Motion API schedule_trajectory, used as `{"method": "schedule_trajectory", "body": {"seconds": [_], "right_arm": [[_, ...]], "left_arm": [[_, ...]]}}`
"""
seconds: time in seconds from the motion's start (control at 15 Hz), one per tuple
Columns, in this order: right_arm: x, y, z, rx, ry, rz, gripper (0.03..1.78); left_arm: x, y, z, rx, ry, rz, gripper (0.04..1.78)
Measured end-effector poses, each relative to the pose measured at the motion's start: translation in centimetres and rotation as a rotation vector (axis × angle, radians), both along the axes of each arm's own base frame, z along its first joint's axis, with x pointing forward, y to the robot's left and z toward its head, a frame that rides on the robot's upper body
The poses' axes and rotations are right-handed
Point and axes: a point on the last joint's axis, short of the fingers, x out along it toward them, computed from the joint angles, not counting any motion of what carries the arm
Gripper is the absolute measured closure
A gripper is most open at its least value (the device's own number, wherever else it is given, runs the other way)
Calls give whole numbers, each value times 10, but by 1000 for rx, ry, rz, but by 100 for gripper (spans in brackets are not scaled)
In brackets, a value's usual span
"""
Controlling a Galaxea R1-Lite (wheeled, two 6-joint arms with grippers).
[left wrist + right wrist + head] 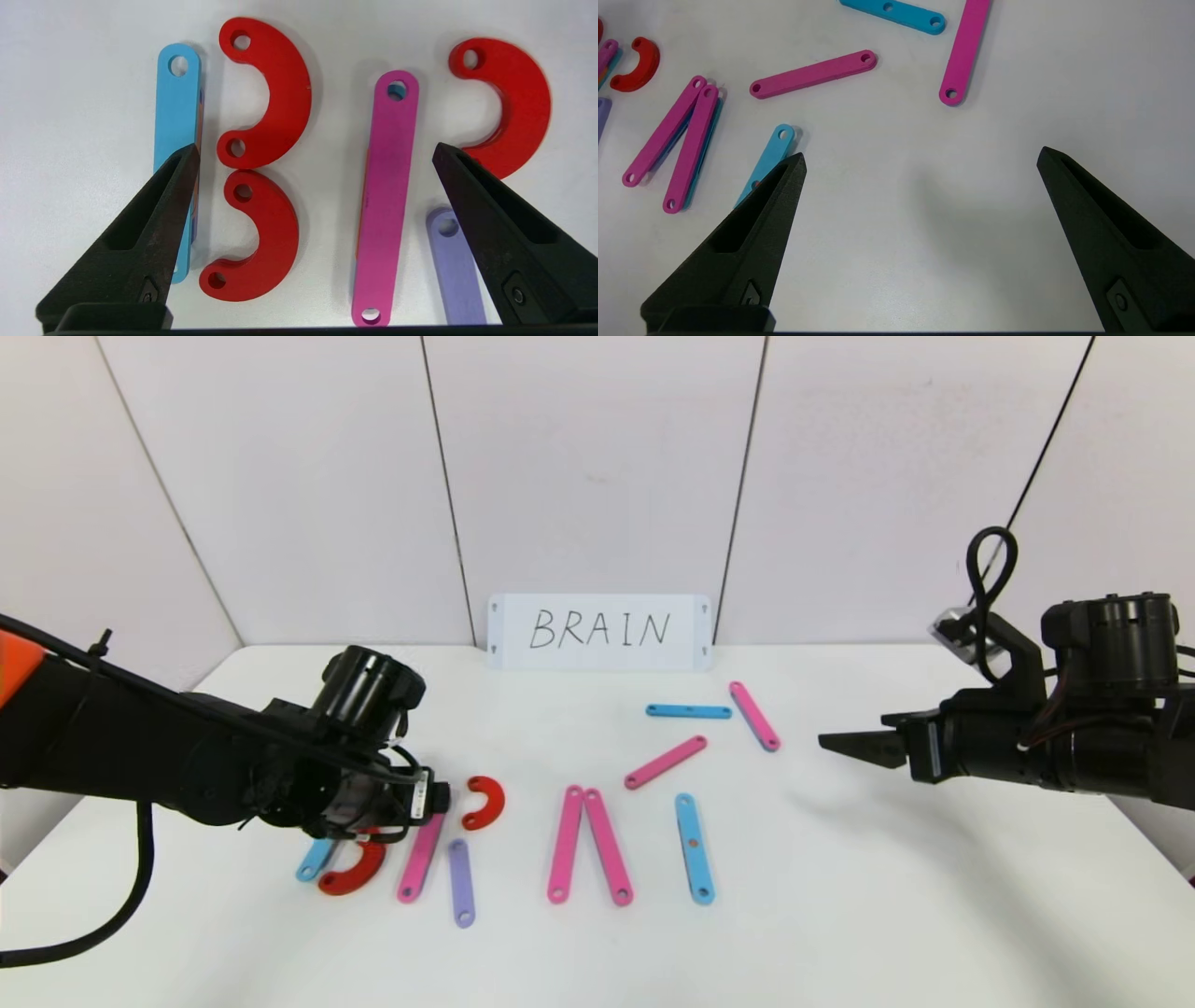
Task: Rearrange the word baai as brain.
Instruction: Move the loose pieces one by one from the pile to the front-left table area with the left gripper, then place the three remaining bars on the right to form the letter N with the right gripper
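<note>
The left gripper [315, 154] hangs with jaws spread above the B and R pieces, astride a pink strip [384, 200] and two stacked red curves [275, 93]. If it drops skewed, a finger could shove the curves apart. The right gripper [920, 158], also spread, hovers over bare table [887, 896] near loose strips [693, 711]. No containers are present

A white card [598, 632] with handwritten BRAIN stands at the table's [840, 915] far edge. It leans against the wall [597, 467].
</note>
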Motion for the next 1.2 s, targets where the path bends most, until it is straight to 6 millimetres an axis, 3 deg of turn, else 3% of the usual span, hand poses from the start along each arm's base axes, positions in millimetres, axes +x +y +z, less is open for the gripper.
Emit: {"method": "schedule_trajectory", "body": {"seconds": [0.4, 0.8, 1.2], "right_arm": [[7, 16, 15, -21, -26, 0, 8], [33, 66, 7, -130, -24, -12, 8], [53, 117, -13, -239, -15, -16, 8]], "left_arm": [[-18, 9, 9, -88, -15, -53, 8], [-38, 36, 27, -256, -79, -215, 8], [-50, 43, 35, -267, -140, -222, 8]]}}
